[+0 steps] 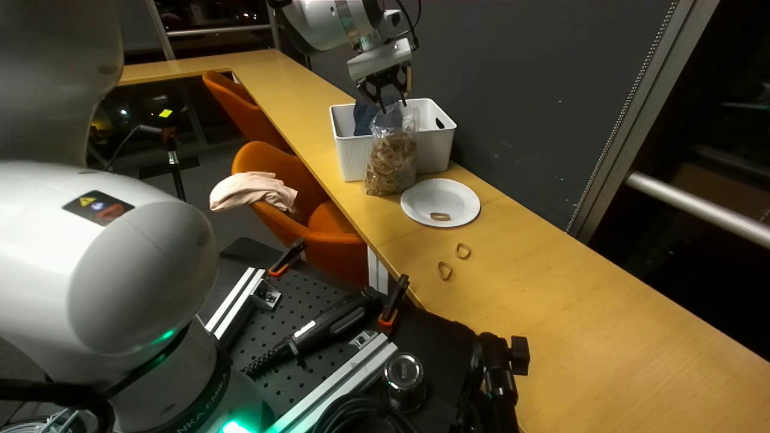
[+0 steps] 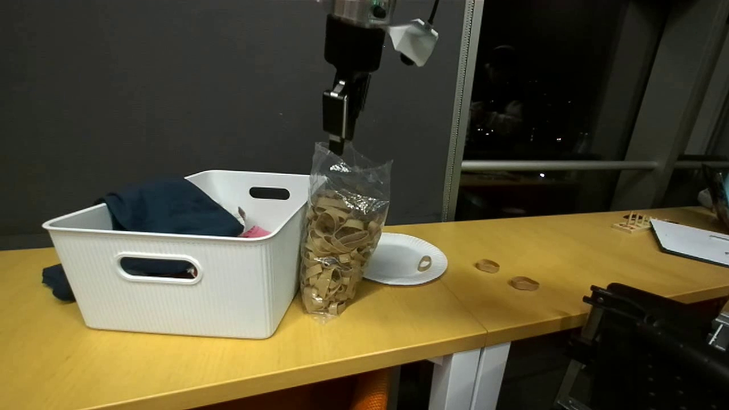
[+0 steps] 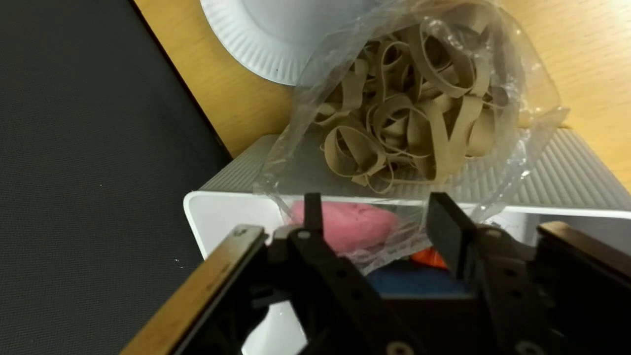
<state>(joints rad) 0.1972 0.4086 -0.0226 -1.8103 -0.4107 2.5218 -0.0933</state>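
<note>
My gripper (image 1: 394, 107) is open and points down at the top of a clear plastic bag (image 1: 391, 162) full of tan rubber bands. The bag stands upright on the table against a white basket (image 2: 182, 302). In the wrist view the bag's (image 3: 399, 113) open upper edge lies between and below my two fingers (image 3: 377, 217); I cannot tell whether they touch the film. The basket holds a dark blue cloth (image 2: 165, 208) and a pink item (image 3: 352, 224). A white paper plate (image 1: 442, 192) beside the bag bears a rubber band (image 1: 440, 216). Two more bands (image 1: 462, 251) (image 1: 444, 271) lie on the table.
A dark wall (image 1: 511, 108) runs along the table's (image 1: 559, 288) back. Orange chairs (image 1: 325, 228) stand at the front edge. A black perforated board (image 1: 283, 325) with clamps adjoins the robot base. A small wooden peg block (image 2: 632, 223) sits farther along the table.
</note>
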